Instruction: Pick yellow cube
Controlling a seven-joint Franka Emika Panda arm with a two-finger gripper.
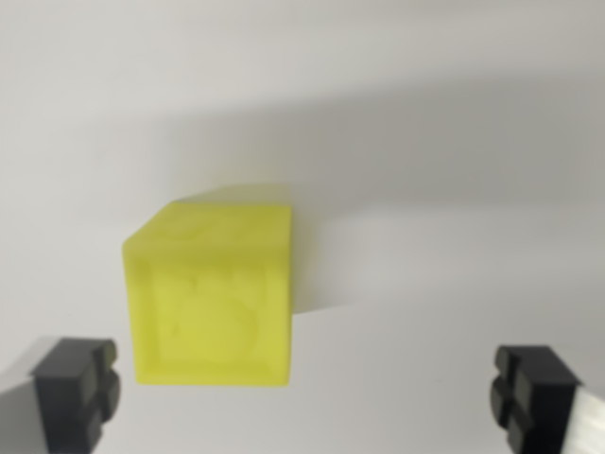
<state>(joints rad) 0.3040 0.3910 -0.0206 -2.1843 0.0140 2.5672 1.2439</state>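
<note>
The claw (307, 397) gapes wide and empty, yellow cube (213, 293) seemingly between fingers, nearer the left.

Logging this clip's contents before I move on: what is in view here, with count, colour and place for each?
yellow cube: one, translucent yellow with a raised figure on its front face, left of centre, resting on the surface, blurred.
surface: one, plain white, filling the background, with the cube's shadow behind it.
gripper: one, open; two black fingertips at the bottom corners of the wrist view, one on each side, apart from the cube and touching nothing.
</note>
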